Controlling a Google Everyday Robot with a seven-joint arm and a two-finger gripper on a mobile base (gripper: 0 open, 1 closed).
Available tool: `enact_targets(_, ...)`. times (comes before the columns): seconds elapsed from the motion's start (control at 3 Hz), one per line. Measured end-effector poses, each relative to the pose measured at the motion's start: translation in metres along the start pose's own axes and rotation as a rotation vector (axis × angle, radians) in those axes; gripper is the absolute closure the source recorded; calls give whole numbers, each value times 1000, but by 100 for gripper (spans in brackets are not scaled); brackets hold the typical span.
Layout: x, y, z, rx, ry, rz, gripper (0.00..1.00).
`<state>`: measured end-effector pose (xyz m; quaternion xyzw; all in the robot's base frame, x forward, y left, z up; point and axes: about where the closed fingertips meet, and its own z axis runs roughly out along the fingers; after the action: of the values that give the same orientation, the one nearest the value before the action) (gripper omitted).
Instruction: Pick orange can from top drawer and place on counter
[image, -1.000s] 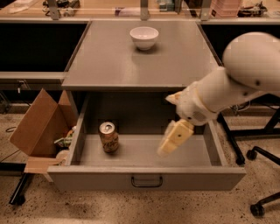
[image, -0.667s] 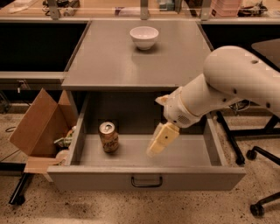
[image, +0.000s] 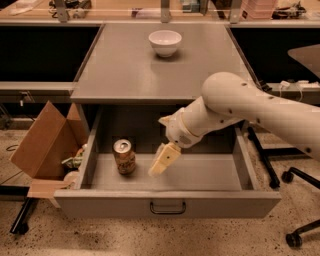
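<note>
The orange can stands upright in the left part of the open top drawer, silver top showing. The drawer is pulled out, with its dark bar handle on the front panel. My gripper hangs inside the drawer, a little to the right of the can and apart from it, its cream fingers pointing down and left. It holds nothing. The grey counter lies above and behind the drawer.
A white bowl sits at the back of the counter. An open cardboard box with scraps stands left of the drawer. Office chair legs are at the right. A wooden bench runs along the back.
My arm and gripper have moved left across the drawer, closing the gap to the can. The can has not moved.
</note>
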<state>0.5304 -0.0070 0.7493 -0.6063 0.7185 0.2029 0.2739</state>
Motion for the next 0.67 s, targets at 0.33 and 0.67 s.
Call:
enact_targets(0.33,-6,-8,37,-29,-29,1,0)
enact_targets(0.67,-18,-13,60,-30,-56,-14,0)
